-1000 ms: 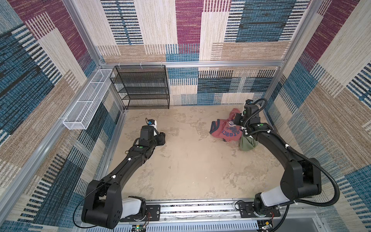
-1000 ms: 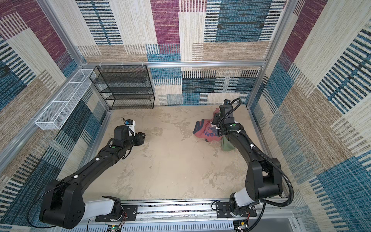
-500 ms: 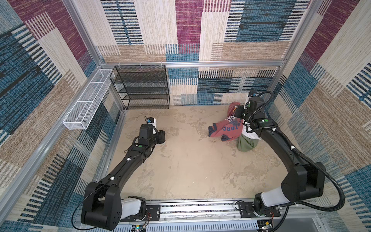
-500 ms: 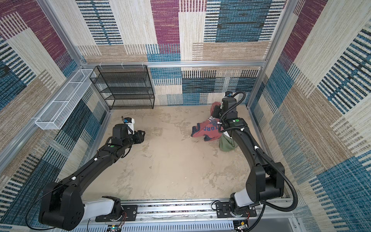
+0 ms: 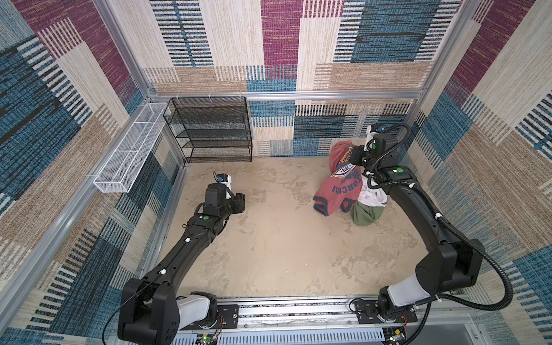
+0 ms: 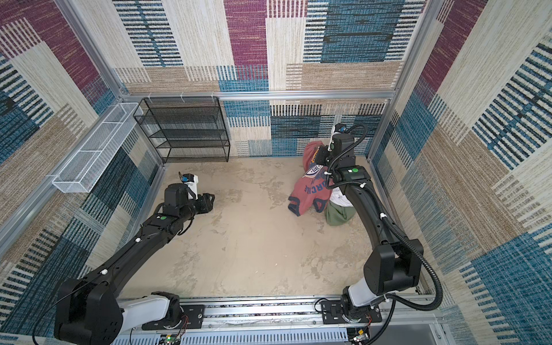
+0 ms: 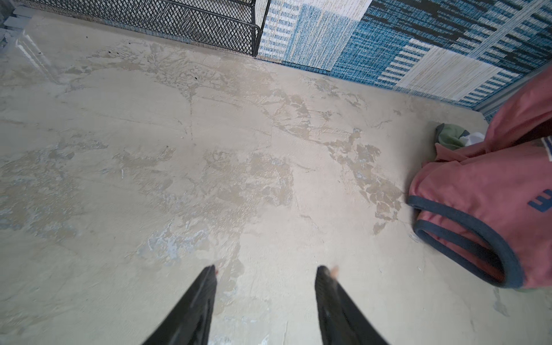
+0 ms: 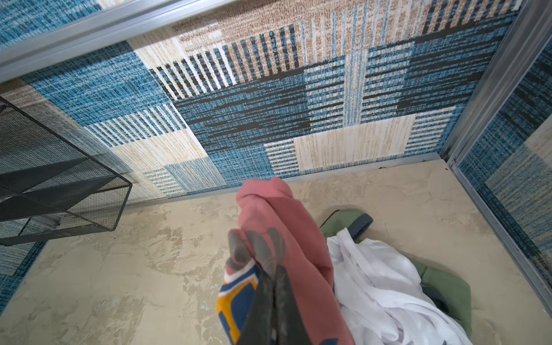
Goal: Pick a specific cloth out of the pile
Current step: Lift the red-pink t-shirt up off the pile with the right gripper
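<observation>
The cloth (image 5: 340, 185) (image 6: 313, 188), a faded-red T-shirt with navy trim and a round "1973" badge, hangs from my right gripper (image 5: 354, 158) (image 6: 319, 155). Its lower hem still trails on the floor. In the right wrist view the right gripper (image 8: 260, 254) is shut on a fold of the cloth (image 8: 283, 215). The rest of the pile, a white garment (image 5: 372, 195) (image 8: 373, 274) on an olive-green one (image 5: 366, 213) (image 8: 445, 286), lies under the right forearm. My left gripper (image 5: 240, 203) (image 7: 265, 271) is open and empty, low over bare floor, well left of the cloth (image 7: 484, 203).
A black mesh shelf (image 5: 212, 131) stands against the back wall at the left. A white wire basket (image 5: 131, 149) hangs on the left wall. The pile lies near the back right corner, close to the walls. A beige floor (image 5: 277, 245) stretches between the arms.
My right gripper has risen and moved toward the back wall, drawing the red shirt up out of the pile. The left arm has hardly moved.
</observation>
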Available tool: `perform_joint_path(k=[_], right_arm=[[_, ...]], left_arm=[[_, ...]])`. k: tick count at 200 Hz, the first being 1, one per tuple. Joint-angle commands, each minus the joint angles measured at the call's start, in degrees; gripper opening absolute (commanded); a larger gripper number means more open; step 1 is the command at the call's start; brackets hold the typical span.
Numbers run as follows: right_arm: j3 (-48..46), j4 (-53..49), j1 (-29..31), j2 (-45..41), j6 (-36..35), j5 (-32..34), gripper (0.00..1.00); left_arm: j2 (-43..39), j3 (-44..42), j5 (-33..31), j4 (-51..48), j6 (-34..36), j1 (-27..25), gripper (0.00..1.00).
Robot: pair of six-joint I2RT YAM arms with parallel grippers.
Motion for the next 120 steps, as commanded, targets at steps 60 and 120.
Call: perform_joint_path(k=[60,120], right_arm=[[7.8,0.0,0.0,0.5,-0.9,-5.3,0.00],[12.7,-0.6,0.1,0.1,-1.2,-9.8,0.00]], left_arm=[[-0.2,1.4,0.0,-1.4,-0.6,0.0,0.57],[-0.8,2.3,0.4,-2.8,-0.9,0.0,0.57]])
